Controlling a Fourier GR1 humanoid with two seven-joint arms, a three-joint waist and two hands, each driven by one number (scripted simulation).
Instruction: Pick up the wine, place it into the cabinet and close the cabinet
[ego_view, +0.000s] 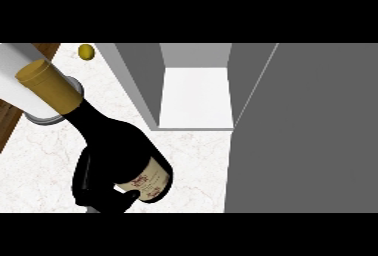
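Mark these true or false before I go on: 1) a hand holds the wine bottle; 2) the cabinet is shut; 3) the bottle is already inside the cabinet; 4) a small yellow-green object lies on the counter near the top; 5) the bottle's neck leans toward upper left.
1) True: the left hand is curled round the wine bottle.
2) False: the cabinet is open, its door swung out at the right.
3) False: the bottle is outside, over the counter, left of the opening.
4) True: the yellow-green object lies there.
5) True: the gold-capped neck points upper left.
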